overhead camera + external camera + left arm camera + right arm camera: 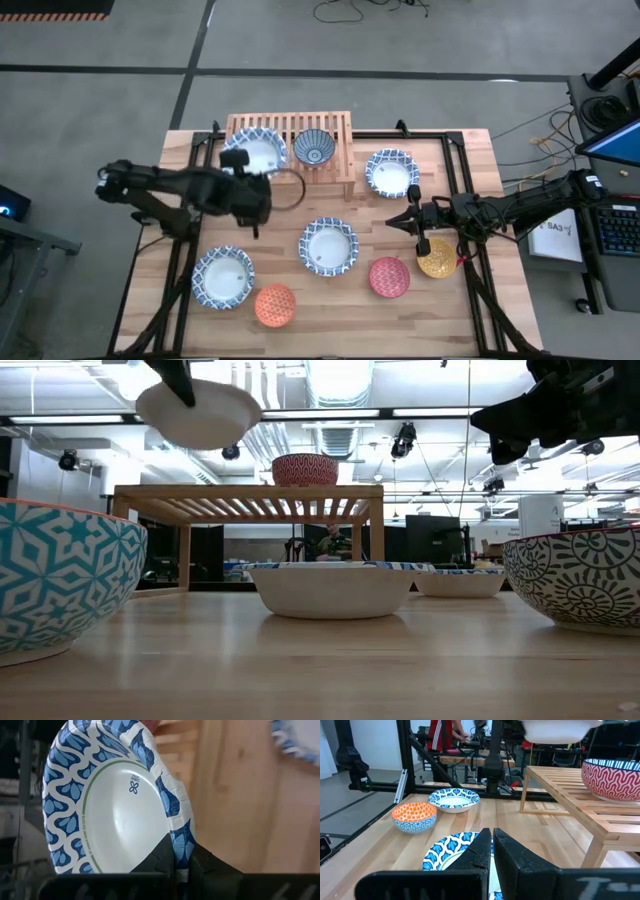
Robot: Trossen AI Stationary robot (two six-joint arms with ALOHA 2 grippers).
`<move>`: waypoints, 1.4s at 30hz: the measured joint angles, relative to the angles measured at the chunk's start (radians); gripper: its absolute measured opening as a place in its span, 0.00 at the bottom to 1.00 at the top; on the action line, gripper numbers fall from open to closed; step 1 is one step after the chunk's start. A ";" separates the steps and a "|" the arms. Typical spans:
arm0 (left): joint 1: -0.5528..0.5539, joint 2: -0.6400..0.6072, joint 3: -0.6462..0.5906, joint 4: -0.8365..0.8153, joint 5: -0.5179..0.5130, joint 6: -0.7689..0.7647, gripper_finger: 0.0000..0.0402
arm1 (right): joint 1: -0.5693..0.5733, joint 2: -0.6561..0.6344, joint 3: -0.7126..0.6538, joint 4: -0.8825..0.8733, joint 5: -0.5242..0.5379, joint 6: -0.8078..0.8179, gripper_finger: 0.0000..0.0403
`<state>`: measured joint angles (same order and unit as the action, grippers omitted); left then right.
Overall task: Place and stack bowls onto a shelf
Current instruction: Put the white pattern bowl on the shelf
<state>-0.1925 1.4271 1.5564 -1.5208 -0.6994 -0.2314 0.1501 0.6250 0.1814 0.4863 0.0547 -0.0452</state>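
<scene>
My left gripper is shut on a wide blue-patterned bowl with a white inside, held above the left part of the light-wood slatted shelf. The low view shows this bowl well above the shelf top. A small bowl, red-patterned outside, stands on its base on the shelf. My right gripper hovers shut over the table's right half, between a wide bowl and the yellow bowl, touching nothing. My left gripper pinches the wide bowl's rim, with one finger inside on the white surface and the other finger outside. The bowl is lifted clear above the shelf and slightly tilted.
On the tabletop stand a wide bowl in the middle, another near the left front, and small orange and red bowls along the near edge. The shelf's right part holds the small red-patterned bowl. Black frame rails run along both table sides.
</scene>
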 joint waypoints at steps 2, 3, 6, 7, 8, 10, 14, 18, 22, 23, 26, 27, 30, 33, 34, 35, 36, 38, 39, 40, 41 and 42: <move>0.054 -0.028 -0.044 0.047 0.000 0.048 0.00 | 0.000 0.000 0.000 0.001 0.000 0.000 0.02; 0.080 -0.042 -0.066 0.076 0.000 0.078 0.00 | 0.000 0.000 0.000 0.002 0.000 0.000 0.02; 0.158 -0.073 -0.133 0.185 0.008 0.183 0.00 | 0.000 0.000 0.000 0.002 0.000 0.000 0.02; 0.183 -0.078 -0.152 0.218 0.020 0.216 0.00 | 0.000 0.000 0.000 0.002 0.000 0.000 0.02; 0.208 -0.082 -0.170 0.252 0.039 0.246 0.00 | 0.000 0.000 0.000 0.002 0.000 0.001 0.02; 0.255 -0.085 -0.200 0.297 0.064 0.289 0.00 | 0.000 0.000 0.000 0.002 0.000 0.007 0.02; 0.323 -0.074 -0.227 0.309 0.071 0.319 0.00 | 0.000 0.000 0.000 0.002 0.001 0.017 0.02; 0.348 -0.066 -0.246 0.322 0.087 0.328 0.00 | 0.000 0.000 0.000 0.002 0.009 0.019 0.02; 0.354 -0.057 -0.265 0.328 0.149 0.328 0.00 | 0.000 0.000 0.000 0.001 0.024 0.019 0.02; 0.354 -0.054 -0.266 0.328 0.151 0.328 0.00 | 0.000 0.000 0.000 0.000 0.025 0.019 0.02; 0.354 -0.050 -0.266 0.338 0.151 0.328 0.00 | 0.000 0.000 0.000 0.000 0.025 0.019 0.02; 0.354 -0.050 -0.266 0.343 0.151 0.328 0.00 | 0.000 0.000 0.000 0.000 0.025 0.019 0.02; 0.354 -0.050 -0.266 0.354 0.150 0.337 0.03 | 0.000 0.000 0.000 0.000 0.025 0.019 0.02; 0.354 -0.050 -0.266 0.356 0.150 0.340 0.07 | 0.000 0.000 0.000 -0.001 0.025 0.019 0.02; 0.354 -0.050 -0.266 0.356 0.150 0.340 0.09 | 0.000 0.000 0.000 -0.001 0.025 0.019 0.02; 0.354 -0.050 -0.266 0.358 0.150 0.340 0.11 | 0.000 0.000 0.000 -0.001 0.025 0.019 0.02; 0.354 -0.050 -0.266 0.360 0.150 0.340 0.13 | 0.000 0.000 0.000 -0.001 0.025 0.019 0.02; 0.354 -0.050 -0.266 0.361 0.150 0.340 0.17 | 0.000 0.000 0.000 -0.001 0.025 0.019 0.02; 0.354 -0.050 -0.266 0.362 0.150 0.340 0.19 | 0.000 0.000 0.000 -0.001 0.025 0.019 0.02; 0.354 -0.050 -0.266 0.363 0.150 0.340 0.22 | 0.000 0.000 0.000 -0.001 0.025 0.019 0.02; 0.354 -0.050 -0.266 0.366 0.150 0.340 0.24 | 0.000 0.000 0.000 -0.001 0.025 0.019 0.02; 0.353 -0.050 -0.266 0.370 0.150 0.340 0.26 | 0.000 0.000 0.000 -0.001 0.025 0.019 0.02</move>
<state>0.1607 1.3773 1.2907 -1.1506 -0.5496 0.1081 0.1502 0.6250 0.1814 0.4850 0.0795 -0.0257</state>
